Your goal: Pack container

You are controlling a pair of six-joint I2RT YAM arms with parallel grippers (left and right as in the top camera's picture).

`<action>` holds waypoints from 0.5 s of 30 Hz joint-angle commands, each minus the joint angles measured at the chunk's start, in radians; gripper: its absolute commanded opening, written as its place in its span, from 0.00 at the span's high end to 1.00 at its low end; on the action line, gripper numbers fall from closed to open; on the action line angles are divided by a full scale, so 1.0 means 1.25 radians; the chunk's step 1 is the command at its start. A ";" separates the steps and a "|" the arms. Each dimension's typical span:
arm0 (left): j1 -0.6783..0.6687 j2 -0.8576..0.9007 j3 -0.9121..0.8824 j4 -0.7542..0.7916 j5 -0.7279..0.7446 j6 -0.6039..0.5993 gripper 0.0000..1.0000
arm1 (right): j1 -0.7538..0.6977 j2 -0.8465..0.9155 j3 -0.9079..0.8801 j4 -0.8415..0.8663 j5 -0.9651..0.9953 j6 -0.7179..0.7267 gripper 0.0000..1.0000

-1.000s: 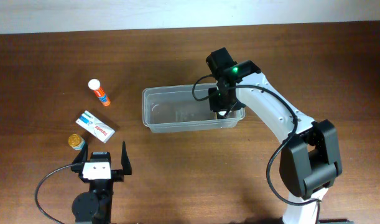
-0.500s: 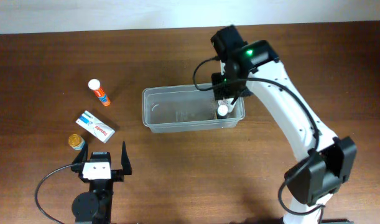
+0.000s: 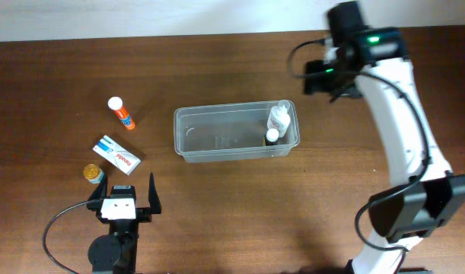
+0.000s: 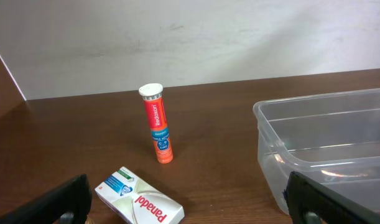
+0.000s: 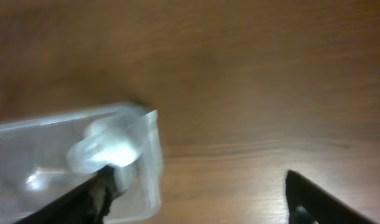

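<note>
- Container: mid-table, long axis left–right, opening up; bottle inside at its right end.
- Left gripper: spread, empty.
- Right gripper: spread, empty, beyond container's right end.

Robot manipulation lab bench

A plain wooden table against a blank white wall, the cabled right arm and left arm standing at it, with staged props laid out — container, Panadol box, tablet tube.
</note>
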 commanded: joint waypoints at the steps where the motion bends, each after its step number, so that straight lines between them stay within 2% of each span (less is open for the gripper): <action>1: 0.003 -0.007 -0.004 -0.001 0.009 -0.002 0.00 | -0.093 -0.023 0.016 0.016 0.011 0.012 0.01; 8: 0.003 -0.007 -0.004 -0.001 0.009 -0.002 0.00 | -0.222 -0.023 0.016 0.026 0.010 0.012 0.01; 15: 0.003 -0.007 -0.004 -0.001 0.009 -0.002 0.00 | -0.288 -0.023 0.015 0.016 0.010 0.012 0.02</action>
